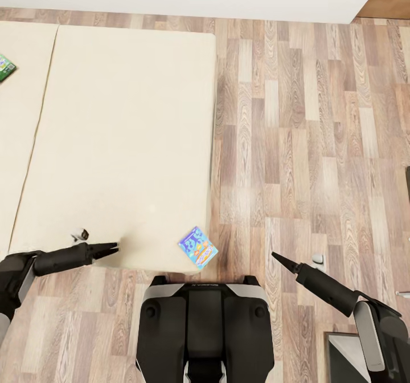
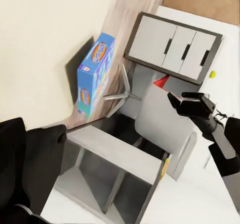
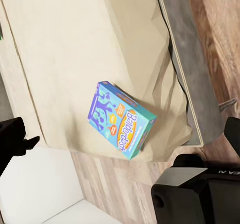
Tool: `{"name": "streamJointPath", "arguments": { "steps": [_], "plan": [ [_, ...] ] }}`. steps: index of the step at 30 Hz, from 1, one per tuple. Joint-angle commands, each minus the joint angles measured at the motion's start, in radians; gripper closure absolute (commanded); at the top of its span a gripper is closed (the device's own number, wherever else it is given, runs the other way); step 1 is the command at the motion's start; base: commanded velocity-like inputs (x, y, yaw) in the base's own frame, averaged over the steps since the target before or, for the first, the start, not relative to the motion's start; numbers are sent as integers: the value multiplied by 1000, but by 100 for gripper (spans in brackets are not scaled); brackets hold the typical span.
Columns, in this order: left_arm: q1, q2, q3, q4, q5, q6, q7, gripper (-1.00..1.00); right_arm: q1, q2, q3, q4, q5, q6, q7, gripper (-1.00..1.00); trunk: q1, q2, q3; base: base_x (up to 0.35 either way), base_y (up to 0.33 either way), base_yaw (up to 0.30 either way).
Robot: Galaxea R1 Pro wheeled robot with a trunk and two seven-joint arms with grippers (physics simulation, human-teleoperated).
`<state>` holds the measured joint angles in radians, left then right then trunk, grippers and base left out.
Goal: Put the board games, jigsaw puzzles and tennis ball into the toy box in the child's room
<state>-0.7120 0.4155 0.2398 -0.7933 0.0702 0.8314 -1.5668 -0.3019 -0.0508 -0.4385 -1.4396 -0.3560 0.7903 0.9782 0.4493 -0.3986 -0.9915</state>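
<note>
The left gripper [image 1: 114,249] hangs over the near edge of the bed [image 1: 122,143], its fingers spread apart with nothing between them, so it reads as open and empty. The right gripper [image 1: 277,256] is held over the wood floor [image 1: 307,143], likewise spread open and carrying nothing. Both arms are extended forward and low from the shoulders, the left angled inward across the mattress edge, the right angled inward from the far side of the base. Between them, at the near corner of the mattress, lies the small blue board game [image 1: 198,248], close to the edge on two sides (the right wrist view shows it [image 3: 121,120] flat on the beige surface with its printed face up). A second box, white and green [image 1: 5,68], sits well apart on the other mattress section, partly cut off by the frame. The principal hazard is displacement: a closed gripper arriving at the blue box would likely push it off the corner onto the floor instead of grasping it. The jaws should therefore be kept open on approach, and the approach made from the floor side.
</note>
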Motion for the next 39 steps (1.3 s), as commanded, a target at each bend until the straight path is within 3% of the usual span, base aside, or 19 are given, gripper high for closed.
{"name": "streamJointPath", "arguments": {
  "steps": [1,7,15,27,33,39],
  "plan": [
    [15,1,23,-4,7,2,-4,-100,0,2,-1,0,-1,5,1,-100,1,-1,0,0,0,0],
    [37,4,65,-11,17,-14,-4,-100,0,8,-2,1,-2,4,1,-100,1,-1,9,0,0,0],
    [40,6,76,-15,19,-17,-4,-100,0,10,-3,3,-15,-29,4,-100,1,-1,22,0,0,0],
    [41,73,83,-19,22,-3,-4,-100,-1,11,-3,2,-18,-64,1,-100,1,-1,42,0,0,0],
    [42,81,91,-18,26,0,-4,-100,-1,13,-2,3,-19,-67,1,-100,1,-1,52,0,0,0],
    [42,80,94,-17,26,57,-4,-100,0,16,-2,3,-19,-69,5,-100,1,-1,62,0,0,0]
  ]
}}
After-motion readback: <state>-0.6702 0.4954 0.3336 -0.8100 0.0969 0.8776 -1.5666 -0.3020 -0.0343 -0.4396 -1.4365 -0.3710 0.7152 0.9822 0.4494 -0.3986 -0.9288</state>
